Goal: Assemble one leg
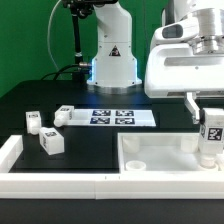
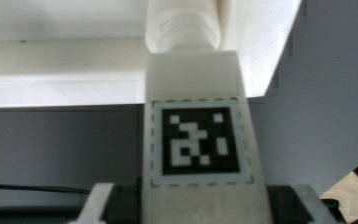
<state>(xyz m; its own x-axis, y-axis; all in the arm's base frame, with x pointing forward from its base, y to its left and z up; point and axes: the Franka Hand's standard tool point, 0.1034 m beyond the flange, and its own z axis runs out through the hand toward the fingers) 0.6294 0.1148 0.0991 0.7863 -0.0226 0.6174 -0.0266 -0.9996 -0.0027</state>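
Observation:
My gripper (image 1: pixel 209 116) is shut on a white leg (image 1: pixel 212 137) with a black-and-white tag, holding it upright at the exterior view's right. The leg's lower end is at the right near corner of the large white tray-like part (image 1: pixel 150 166). In the wrist view the leg (image 2: pixel 197 120) runs between my fingers (image 2: pixel 108 203), its far end at a raised corner of the tray-like part (image 2: pixel 69 60); I cannot tell if they touch. Three more legs lie at the left: one (image 1: pixel 34 121), another (image 1: pixel 52 142) and a third (image 1: pixel 63 114).
The marker board (image 1: pixel 112 117) lies flat in the middle of the black table. The robot base (image 1: pixel 110 55) stands behind it. A white rail (image 1: pixel 40 178) runs along the table's front edge and left side.

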